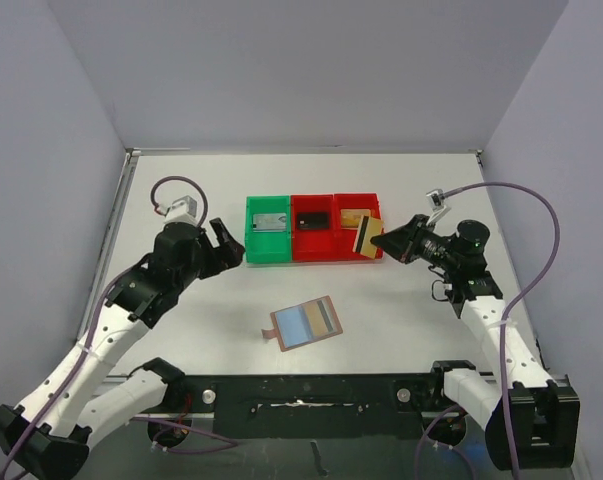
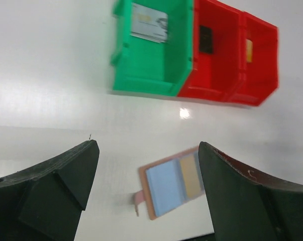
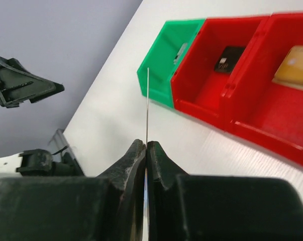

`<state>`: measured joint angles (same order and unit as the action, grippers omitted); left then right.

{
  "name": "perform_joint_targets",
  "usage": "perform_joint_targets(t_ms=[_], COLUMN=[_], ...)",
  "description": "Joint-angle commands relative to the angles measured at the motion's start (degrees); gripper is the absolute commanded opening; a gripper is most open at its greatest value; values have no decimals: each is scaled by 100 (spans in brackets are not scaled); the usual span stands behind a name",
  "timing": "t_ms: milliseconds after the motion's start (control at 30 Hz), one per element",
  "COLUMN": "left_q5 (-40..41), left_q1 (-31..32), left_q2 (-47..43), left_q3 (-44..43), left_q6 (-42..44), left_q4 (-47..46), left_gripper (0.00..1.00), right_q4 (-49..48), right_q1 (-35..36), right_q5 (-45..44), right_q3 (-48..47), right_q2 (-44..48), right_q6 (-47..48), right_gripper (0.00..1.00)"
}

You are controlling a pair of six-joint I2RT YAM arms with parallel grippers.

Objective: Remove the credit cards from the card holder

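Clamps right gripper [image 3: 145,146] shut on a card [image 3: 147,100], edge-on, near red bin [image 3: 272,135]. Holds left gripper [image 2: 147,150] wide open, empty, near green bin [image 2: 141,90]. Shows holder [image 1: 303,323] lying open on table [image 1: 411,310].

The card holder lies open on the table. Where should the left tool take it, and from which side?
Probably at the small tab at the left end of the card holder, coming low from the left with the open left tool. The holder lies flat and wide, so only the tab sticks out to pinch.
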<state>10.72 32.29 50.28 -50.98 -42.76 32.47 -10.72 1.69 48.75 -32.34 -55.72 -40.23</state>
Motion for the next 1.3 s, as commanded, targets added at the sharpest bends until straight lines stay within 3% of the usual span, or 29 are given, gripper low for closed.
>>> perform_joint_targets(t_ms=[0, 167, 367, 633, 833, 1067, 1267], left_q5=[404, 151, 397, 116, 374, 273, 136], left_q1=[-775, -1574, -1831, -1856, -1878, -1902, -1909], left_q2=[2, -524, -442, -452, -743, -913, -793], left_q3=[-287, -9, -68, 448, 651, 719, 687], left_q6=[515, 1082, 1499, 1355, 1287, 1345, 1444], left_q4=[659, 528, 405, 124, -64, -216, -225], left_gripper=[81, 87, 87, 87, 87, 87, 87], right_q4=[323, 659, 1946, 1727, 2090, 2117, 2353], right_q1=[0, 104, 863, 894, 877, 1018, 1423], right_q5=[-540, -1528, -3155, -3172, -3438, -2881, -2920], right_q3=[-490, -744, -1683, -2102, -2375, -2750, -3316], right_q2=[137, 189, -244, -1022, -1706, -2377, -2959], right_q6=[1547, 3537, 5775, 6991, 7847, 8179, 8555], right_gripper=[0, 0, 0, 0, 0, 0, 0])
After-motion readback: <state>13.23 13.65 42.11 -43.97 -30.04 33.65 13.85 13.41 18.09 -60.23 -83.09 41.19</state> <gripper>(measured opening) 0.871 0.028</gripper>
